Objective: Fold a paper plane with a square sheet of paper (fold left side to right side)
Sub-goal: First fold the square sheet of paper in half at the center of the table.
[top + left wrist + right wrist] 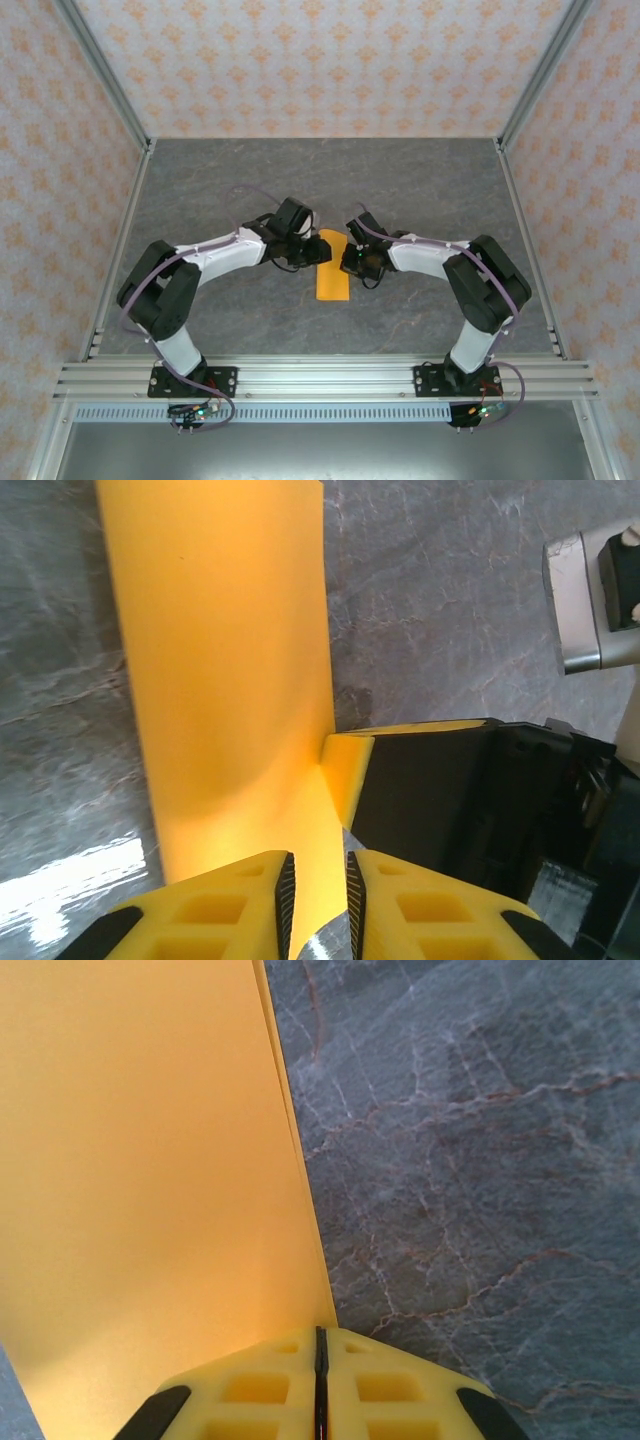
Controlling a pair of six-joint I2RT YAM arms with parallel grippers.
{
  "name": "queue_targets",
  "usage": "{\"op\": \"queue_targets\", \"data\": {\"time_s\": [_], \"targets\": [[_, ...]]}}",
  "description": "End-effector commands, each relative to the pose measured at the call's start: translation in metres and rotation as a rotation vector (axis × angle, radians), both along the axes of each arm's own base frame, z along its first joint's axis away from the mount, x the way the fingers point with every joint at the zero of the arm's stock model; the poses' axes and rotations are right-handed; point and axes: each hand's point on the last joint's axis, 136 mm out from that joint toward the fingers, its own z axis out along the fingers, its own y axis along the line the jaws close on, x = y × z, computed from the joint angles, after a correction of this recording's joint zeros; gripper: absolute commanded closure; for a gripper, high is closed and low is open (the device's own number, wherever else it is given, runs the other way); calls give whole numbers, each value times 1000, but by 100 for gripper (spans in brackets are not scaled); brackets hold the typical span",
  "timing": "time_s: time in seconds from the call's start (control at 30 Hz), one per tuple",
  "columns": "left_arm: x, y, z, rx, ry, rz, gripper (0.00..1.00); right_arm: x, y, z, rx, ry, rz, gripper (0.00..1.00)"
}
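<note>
Bright-orange sheet of paper (332, 277), thin and plain, lies flat near the middle of the grey marbled bench (420, 190). It is folded into a narrow rectangle, with its long sides running away from the arms.

Nearest the viewer, a silver metal rail (320, 378) crosses the bench edge and carries both black-and-white arms.

The right claw (320, 1332), made of yellow plastic, meets the paper's right long edge. Its two fingers are pressed together, with only a dark seam between them. In its wrist view the paper's edge runs straight into that seam. Two layers show along that edge. Whether the paper is caught in the seam cannot be told.

The left claw (317, 862), also yellow plastic, is above the paper's left side. Its fingers stand slightly apart, leaving a slim gap. Orange paper shows through that gap, and the sheet stretches away ahead of it. In this view the right claw's yellow tip touches the paper's side edge.

Beyond the bench rise pale walls (320, 60) with a small orange floral pattern.
</note>
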Motion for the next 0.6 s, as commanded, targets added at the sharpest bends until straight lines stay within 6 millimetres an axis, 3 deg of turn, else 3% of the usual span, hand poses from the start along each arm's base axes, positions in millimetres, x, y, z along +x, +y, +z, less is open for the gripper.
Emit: {"op": "queue_targets", "data": {"time_s": [0.0, 0.33, 0.57], "targets": [[-1, -14, -2, -68, 16, -33, 77, -25, -26, -36, -147, 113, -6, 90], [-8, 8, -46, 65, 67, -11, 78, -27, -30, -36, -168, 120, 2, 90], [-13, 20, -63, 100, 91, 6, 78, -30, -34, -36, -190, 127, 11, 91]]}}
